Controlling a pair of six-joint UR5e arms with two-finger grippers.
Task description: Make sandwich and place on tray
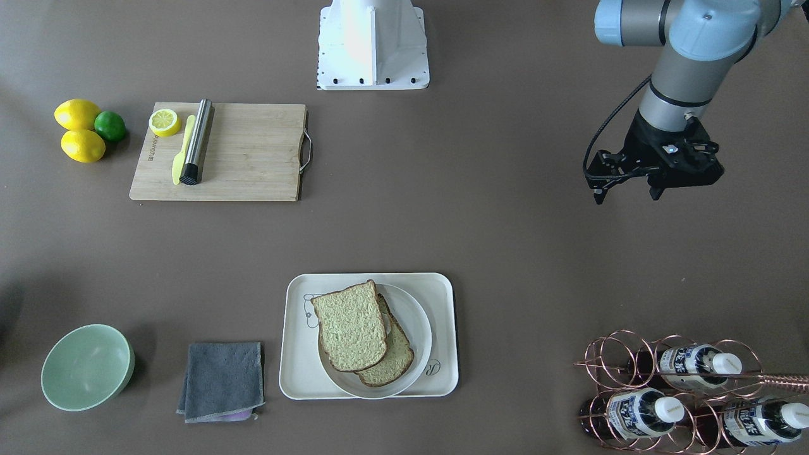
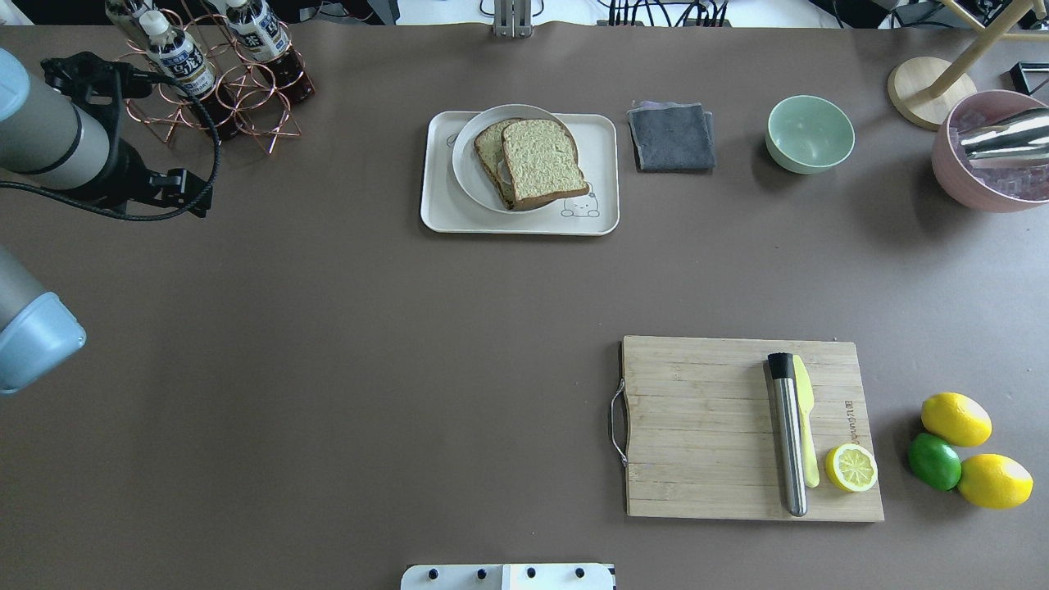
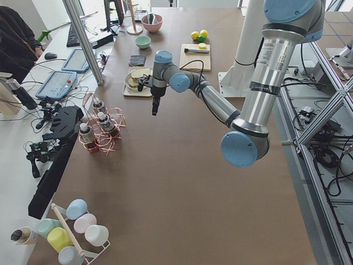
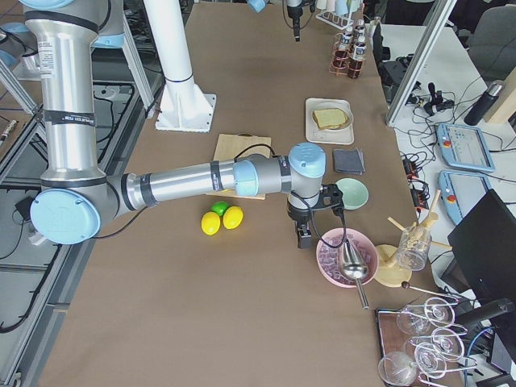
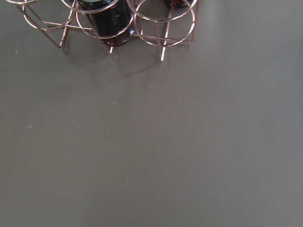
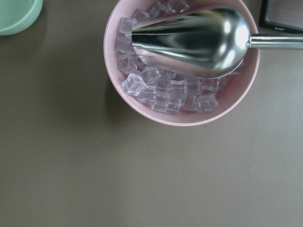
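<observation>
The sandwich (image 1: 351, 335), two seeded bread slices stacked askew with the egg mostly hidden between them, lies on a round white plate (image 1: 418, 325). The plate sits on the cream tray (image 1: 297, 376) at the table's far side. The sandwich also shows in the overhead view (image 2: 541, 160), on the tray (image 2: 438, 211). My left gripper (image 1: 626, 194) hangs open and empty above bare table, well to the side of the tray, near the bottle rack. My right gripper (image 4: 305, 238) shows only in the exterior right view, over the pink ice bowl; it is empty, but I cannot tell whether it is open.
A copper rack with bottles (image 1: 682, 392) stands near my left gripper. A grey cloth (image 2: 672, 135) and a green bowl (image 2: 810, 133) lie beside the tray. A pink bowl of ice with a steel scoop (image 6: 182, 61) is at the far right. A cutting board (image 2: 697, 426), lemons and a lime (image 2: 934, 460) are nearer.
</observation>
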